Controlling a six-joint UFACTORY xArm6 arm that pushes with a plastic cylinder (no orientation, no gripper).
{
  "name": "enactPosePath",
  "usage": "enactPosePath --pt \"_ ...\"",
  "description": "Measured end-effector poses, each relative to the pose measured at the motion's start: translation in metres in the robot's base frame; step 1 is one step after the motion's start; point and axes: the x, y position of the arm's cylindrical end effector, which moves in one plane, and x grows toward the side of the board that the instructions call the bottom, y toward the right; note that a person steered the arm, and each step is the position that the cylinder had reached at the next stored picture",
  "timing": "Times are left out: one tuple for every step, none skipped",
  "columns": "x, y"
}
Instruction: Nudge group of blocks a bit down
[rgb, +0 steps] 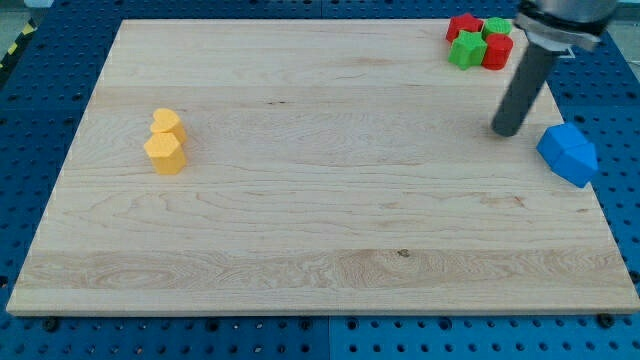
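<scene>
My tip (506, 131), a bare rod without jaws and holding nothing, sits below the red and green blocks (480, 42), so pushing risks scattering them upward.

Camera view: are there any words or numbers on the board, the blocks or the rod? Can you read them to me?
None: no words, numbers, labels or signs can be read anywhere in this view.
The wooden board shows only wood grain.
The yellow blocks, blue blocks, and red and green blocks are plain colours.
The dark rod, down to my tip, carries no marking that shows.
</scene>
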Motion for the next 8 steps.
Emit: enactPosePath --pt "0.000 -0.029" --pt "0.000 -0.030" --pt "-0.024 -0.058" --pt "-0.049 -0.066" --pt "-0.055 -0.033" --pt "-0.054 0.025" --pt "-0.064 0.098" --pt "-0.118 0.146"
